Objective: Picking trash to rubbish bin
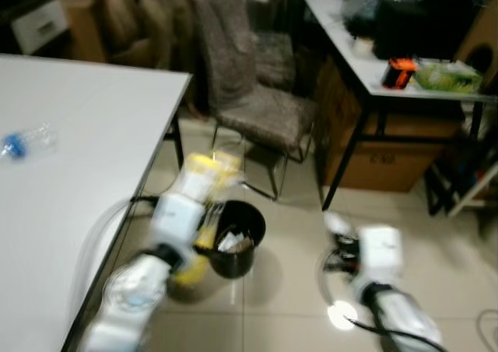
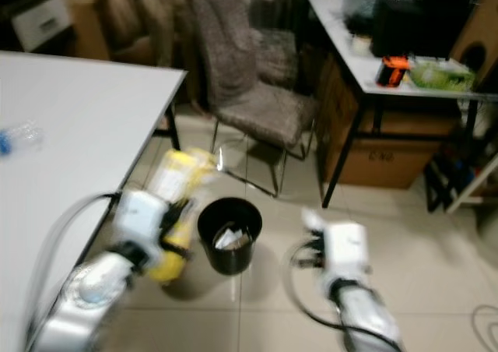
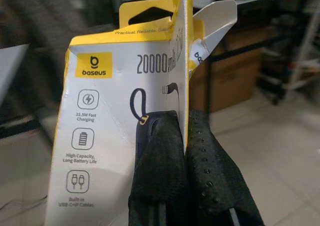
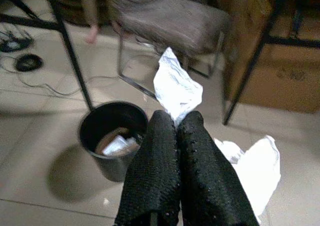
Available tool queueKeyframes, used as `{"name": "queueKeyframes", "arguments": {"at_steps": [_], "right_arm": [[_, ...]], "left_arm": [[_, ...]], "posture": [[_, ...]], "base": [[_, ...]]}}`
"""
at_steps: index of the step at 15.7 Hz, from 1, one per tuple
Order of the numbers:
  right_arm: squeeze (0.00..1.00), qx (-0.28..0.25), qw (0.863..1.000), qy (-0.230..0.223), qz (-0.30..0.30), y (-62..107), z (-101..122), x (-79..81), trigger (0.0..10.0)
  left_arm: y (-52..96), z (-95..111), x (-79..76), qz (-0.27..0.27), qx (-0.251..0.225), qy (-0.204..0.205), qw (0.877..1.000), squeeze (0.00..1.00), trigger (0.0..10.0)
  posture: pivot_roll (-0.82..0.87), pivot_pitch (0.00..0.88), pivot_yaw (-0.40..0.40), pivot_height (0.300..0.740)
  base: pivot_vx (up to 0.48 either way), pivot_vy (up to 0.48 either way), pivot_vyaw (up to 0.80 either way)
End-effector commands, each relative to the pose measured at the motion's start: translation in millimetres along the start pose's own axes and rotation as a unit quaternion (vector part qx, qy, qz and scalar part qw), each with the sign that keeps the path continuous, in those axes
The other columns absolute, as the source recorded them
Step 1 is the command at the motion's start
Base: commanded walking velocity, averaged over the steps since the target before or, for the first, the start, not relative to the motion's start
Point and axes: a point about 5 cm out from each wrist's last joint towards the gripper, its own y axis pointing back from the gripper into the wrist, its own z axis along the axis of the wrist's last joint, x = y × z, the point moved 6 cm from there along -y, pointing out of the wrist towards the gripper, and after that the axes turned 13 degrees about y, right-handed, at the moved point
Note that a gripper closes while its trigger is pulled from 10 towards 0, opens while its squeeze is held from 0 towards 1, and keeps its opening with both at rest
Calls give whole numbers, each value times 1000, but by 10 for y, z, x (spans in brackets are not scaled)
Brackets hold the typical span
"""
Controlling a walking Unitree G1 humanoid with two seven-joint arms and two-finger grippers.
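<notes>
We see the left gripper (image 3: 182,136) pinching a yellow-and-white package (image 3: 125,101) beside the black bin (image 1: 233,239), while the right gripper (image 4: 177,128) apparently clamps crumpled white paper (image 4: 176,86) nearby.

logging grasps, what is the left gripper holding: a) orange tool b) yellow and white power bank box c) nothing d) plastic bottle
b: the left gripper has its jaws shut on the yellow and white power bank box, held beside the black bin.
</notes>
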Motion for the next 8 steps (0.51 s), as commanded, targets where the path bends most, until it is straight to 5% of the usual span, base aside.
{"name": "queueKeyframes", "arguments": {"at_steps": [1,8], "right_arm": [[0,-15,1000,0,13,-36,81,100,10000],[0,-3,1000,10,29,-103,2,177,10000]], "left_arm": [[27,-29,105,14,8,-20,1000,0,10000],[18,-150,141,19,28,-33,999,0,10000]], "posture": [[-66,28,-51,740],[-60,33,-49,740]], "base": [[401,0,0],[386,0,0]]}}
